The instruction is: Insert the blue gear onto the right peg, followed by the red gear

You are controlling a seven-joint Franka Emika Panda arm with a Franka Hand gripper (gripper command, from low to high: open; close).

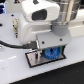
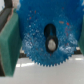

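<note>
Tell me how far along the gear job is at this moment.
Nothing looks finished yet. In hand: the pincer holds the blue gear over the black-bordered plate, and the wrist view shows a peg through the gear's centre hole; whether it is seated, or which peg this is, I cannot tell. Left: release blue, then fetch the red gear, not visible in either view.

White tabletop (image 1: 15, 67); black cable (image 1: 7, 44) across it, exterior view's left.

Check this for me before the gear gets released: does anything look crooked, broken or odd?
Nothing stands out. The blue gear sits between the gripper fingers, with the peg showing through its centre hole, over the plate.
</note>
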